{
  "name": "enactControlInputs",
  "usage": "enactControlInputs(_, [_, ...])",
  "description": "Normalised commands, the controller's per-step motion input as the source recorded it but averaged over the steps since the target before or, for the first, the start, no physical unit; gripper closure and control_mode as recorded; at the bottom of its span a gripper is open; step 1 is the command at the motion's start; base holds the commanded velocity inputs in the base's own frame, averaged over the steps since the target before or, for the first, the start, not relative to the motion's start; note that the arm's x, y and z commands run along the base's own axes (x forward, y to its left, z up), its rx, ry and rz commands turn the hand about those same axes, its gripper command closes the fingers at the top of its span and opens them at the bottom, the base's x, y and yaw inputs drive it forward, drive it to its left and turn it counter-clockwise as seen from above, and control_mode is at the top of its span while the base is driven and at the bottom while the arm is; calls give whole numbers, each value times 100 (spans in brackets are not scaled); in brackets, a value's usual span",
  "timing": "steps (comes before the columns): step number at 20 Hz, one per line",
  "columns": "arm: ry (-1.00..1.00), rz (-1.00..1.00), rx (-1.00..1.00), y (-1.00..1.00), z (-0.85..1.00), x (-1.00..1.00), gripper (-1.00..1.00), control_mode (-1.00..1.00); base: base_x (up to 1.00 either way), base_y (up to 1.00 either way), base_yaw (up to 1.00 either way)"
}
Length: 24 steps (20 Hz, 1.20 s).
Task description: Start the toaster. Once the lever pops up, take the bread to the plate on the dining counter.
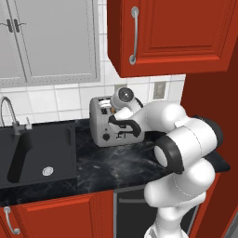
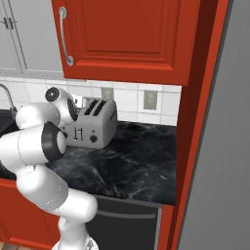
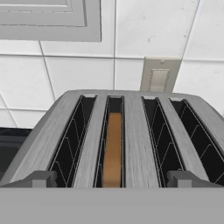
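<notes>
1 toaster (image 3: 131, 131) w/ 4 slots, 1 bread (image 3: 113, 148) in 2nd from left, black marble counter (image 1: 121, 162), hand state can't tell.

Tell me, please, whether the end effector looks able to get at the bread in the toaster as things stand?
Probably yes. The bread sits in the second slot from the left of the toaster. The hand view looks at a slant onto the open slots, and nothing covers them, though the slice sits low.
</notes>
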Motion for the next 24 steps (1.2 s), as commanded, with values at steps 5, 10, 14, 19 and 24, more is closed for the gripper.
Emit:
enactControlInputs(5, [0,0,0,0,0,0,-100,-100,0,0,0])
enactControlInputs(10, [0,0,0,0,0,0,-100,-100,0,0,0])
enactControlInputs(14, [0,0,0,0,0,0,-100,-100,0,0,0])
enactControlInputs(19, [0,0,0,0,0,0,-100,-100,0,0,0])
enactControlInputs(24, [0,0,0,0,0,0,-100,-100,0,0,0])
